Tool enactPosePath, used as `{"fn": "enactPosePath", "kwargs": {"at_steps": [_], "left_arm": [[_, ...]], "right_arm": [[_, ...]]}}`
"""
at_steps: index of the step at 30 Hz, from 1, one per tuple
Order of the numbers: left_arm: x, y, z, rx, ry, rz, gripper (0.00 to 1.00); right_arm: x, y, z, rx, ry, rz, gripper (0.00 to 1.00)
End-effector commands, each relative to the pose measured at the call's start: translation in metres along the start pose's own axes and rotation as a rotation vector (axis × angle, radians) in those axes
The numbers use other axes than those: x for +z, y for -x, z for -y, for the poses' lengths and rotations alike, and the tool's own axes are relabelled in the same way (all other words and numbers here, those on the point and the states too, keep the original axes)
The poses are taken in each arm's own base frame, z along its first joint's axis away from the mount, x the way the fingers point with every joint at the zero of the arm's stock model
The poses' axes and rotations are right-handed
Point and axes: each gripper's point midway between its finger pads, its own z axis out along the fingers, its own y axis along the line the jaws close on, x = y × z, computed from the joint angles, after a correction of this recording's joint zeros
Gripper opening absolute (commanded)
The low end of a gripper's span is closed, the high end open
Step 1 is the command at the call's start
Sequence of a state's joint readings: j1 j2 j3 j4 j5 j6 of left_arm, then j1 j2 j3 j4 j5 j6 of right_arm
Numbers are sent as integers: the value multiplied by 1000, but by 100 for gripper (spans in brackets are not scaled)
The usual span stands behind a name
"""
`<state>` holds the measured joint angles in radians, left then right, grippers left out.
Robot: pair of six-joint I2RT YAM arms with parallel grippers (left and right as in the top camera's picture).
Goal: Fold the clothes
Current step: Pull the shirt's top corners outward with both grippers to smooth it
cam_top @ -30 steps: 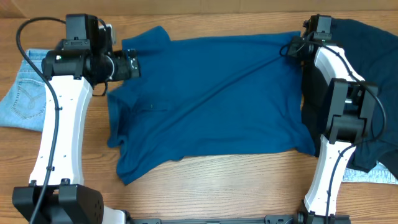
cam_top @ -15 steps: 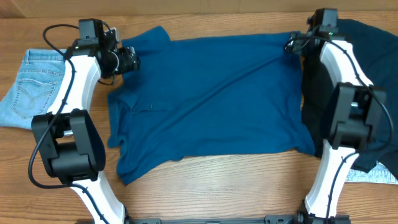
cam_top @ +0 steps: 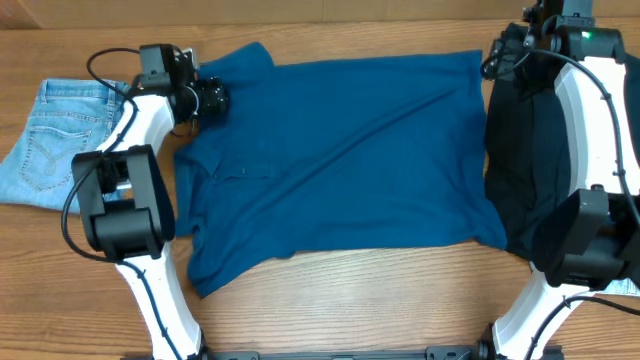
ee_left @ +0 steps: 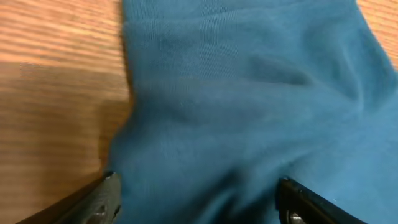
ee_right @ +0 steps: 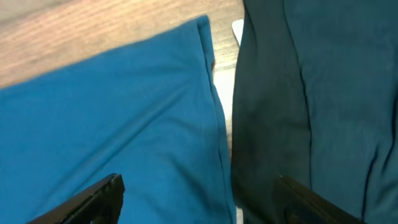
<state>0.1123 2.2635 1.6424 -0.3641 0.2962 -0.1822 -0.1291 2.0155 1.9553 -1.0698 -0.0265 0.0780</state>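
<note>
The clothes lie on the wooden table. A large mid-blue top (cam_top: 340, 160) is spread flat across the middle, with a dark navy garment (cam_top: 540, 170) along its right edge and light-blue jeans (cam_top: 50, 140) at the far left. My left gripper (cam_top: 208, 98) hovers open over the top's upper-left sleeve (ee_left: 249, 93), its fingers (ee_left: 99, 199) wide apart with cloth below them. At the top's upper-right corner (ee_right: 199, 37) my right gripper (cam_top: 505, 50) is open and straddles the seam between blue top and navy garment (ee_right: 298, 93). Neither holds anything.
Bare wood (cam_top: 360, 300) runs along the front below the top's hem. A bit of light-blue cloth (cam_top: 625, 285) shows at the right front edge under the navy garment. Both arm bases stand at the front corners.
The right gripper has opened, let go of the top's upper-right corner and drawn back to the right. The left arm has lowered its gripper to the sleeve.
</note>
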Motion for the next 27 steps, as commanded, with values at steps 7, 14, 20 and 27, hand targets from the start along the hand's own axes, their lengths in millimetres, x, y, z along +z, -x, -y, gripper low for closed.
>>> {"fn": "enactPosePath", "kwargs": {"at_steps": [7,14,20,27], "left_arm": [[3,31,-13,58,59,126,83],[19,29,-14,65,39,141,78],[28,35,4,53,-72,177,4],[11,84,11,-46,-139,361,4]], "right_arm": [[-4,-1,-3,-5,2,-3,79],[-4,-3,-3,-4,2,-9,78],[-4,-3,-3,-4,2,-11,72],[-4,-8,-2,-3,-1,-30,70]]}}
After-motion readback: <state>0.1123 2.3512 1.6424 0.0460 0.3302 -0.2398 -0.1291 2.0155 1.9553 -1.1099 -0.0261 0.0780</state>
